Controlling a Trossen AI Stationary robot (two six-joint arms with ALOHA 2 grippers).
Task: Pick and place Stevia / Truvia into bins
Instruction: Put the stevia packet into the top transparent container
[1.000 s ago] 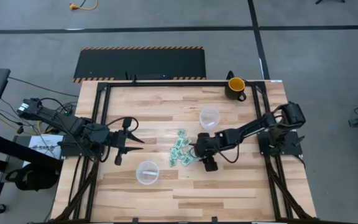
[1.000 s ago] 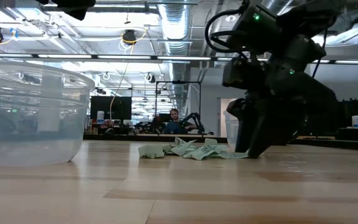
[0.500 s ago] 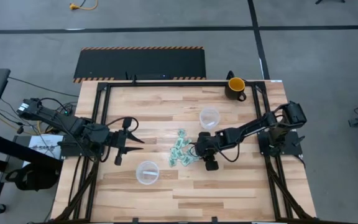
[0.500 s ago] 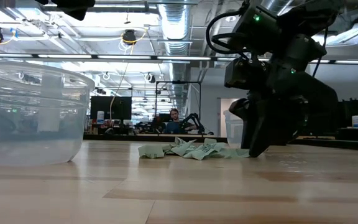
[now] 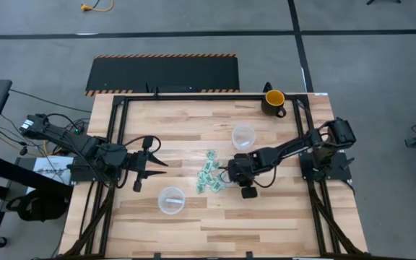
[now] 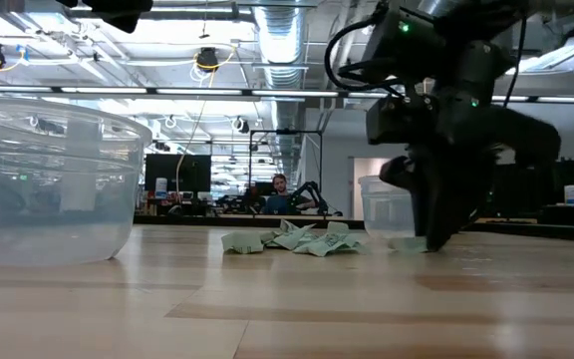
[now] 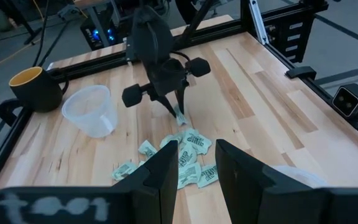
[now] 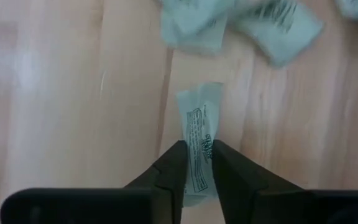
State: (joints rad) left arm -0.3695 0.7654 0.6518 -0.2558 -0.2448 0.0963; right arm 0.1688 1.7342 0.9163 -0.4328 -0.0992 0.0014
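Observation:
Several light green sachets lie in a loose pile (image 5: 209,177) on the wooden table, between two clear cups, one farther back (image 5: 243,136) and one nearer the front (image 5: 171,200). My right gripper (image 5: 229,173) stands at the pile's right edge, pointing steeply down, shut on one sachet (image 8: 199,124) just apart from the pile. My left gripper (image 5: 163,168) hovers to the pile's left, open (image 7: 196,155), with nothing between its fingers. My right gripper pinches one sachet between its two fingers (image 8: 174,163), which lie on its two long edges near one end (image 8: 199,155). They come from above, slanting steeply down, along the sachet. The sachet's free end (image 8: 199,99) reaches out past the fingertips, close over the table.
A dark mug with a yellow inside (image 5: 274,101) stands at the table's far right corner. Black frame rails (image 5: 114,144) run along the table's left, right and far edges. In the low view the front cup (image 6: 43,184) looms large at the left.
My right gripper has tipped more steeply down and shifted a little toward the table's right edge, its fingers closing together. One sachet has come away from the pile with it and now sits apart, at the fingertips. The left arm has kept still.

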